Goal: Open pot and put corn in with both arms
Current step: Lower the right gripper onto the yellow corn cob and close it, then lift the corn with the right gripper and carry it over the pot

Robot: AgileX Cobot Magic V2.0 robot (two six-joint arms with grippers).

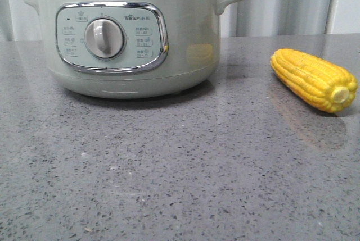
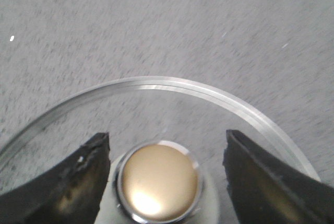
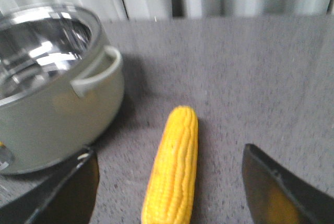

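Note:
The pale-green pot [image 1: 185, 33] stands at the back left of the table with no lid on it; its steel inside shows in the right wrist view [image 3: 36, 51]. The yellow corn [image 1: 312, 78] lies on the table to its right. My right gripper [image 3: 169, 151] is open, its jaws wide on either side of the corn [image 3: 175, 182], apart from it. My left gripper [image 2: 167, 138] is open around the gold knob [image 2: 159, 179] of a glass lid [image 2: 156, 82], with a gap on one side. The grey table shows through the glass. Neither gripper shows in the front view.
The grey speckled table [image 1: 169, 168] stretches in front of the pot and corn. Pale curtains [image 1: 281, 5] hang behind. One pot handle [image 3: 99, 72] juts toward the corn.

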